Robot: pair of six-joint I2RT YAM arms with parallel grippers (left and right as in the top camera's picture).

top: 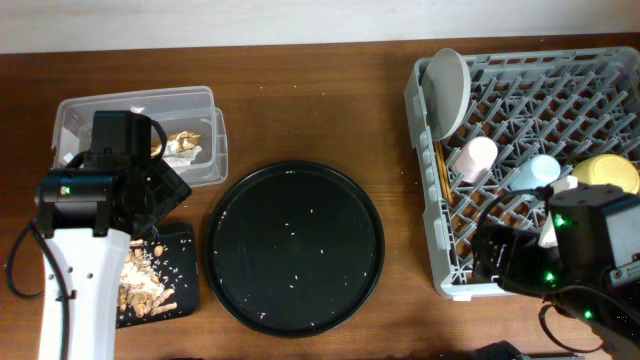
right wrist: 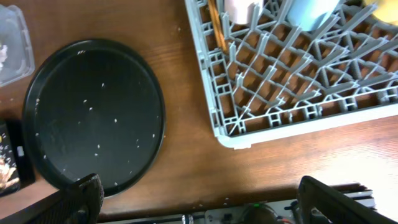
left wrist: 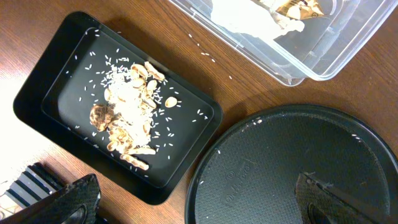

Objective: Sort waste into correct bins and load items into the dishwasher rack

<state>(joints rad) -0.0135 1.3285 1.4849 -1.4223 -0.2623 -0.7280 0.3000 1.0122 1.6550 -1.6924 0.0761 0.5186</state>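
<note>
Overhead, I have the dishwasher rack [top: 425, 180] at 3 o'clock. A strip of bare table [top: 400, 130] runs between its 9 o'clock wall and the large round black tray [top: 295, 245], and that strip is my widest lane. The clear tub [top: 130, 97] sits at 10 o'clock with its long axis running 9-to-3. It holds the gold foil wrapper [left wrist: 301, 7] and the white tissue [left wrist: 245, 15].

The small black tray [left wrist: 28, 102] lies at 8 o'clock, partly under my left arm, and carries the food scraps [left wrist: 127, 115] and rice. On the left wrist camera its long axis runs 10-to-4, and its 4 o'clock corner is just beside the round tray's rim, so there is little room there.

Inside the rack, the chopsticks [top: 441, 178] lie along the 9 o'clock wall, pointing 12-to-6. The grey plate [top: 447, 90] stands on edge in the 11 o'clock corner. The pink cup [top: 478, 158], blue cup [top: 538, 172] and yellow bowl [top: 610, 172] sit in a row toward 3 o'clock.

The left gripper [left wrist: 199, 205] has its jaws spread wide with nothing between them. The right gripper [right wrist: 205, 202] is also wide apart and empty, near the rack's 7 o'clock corner.
</note>
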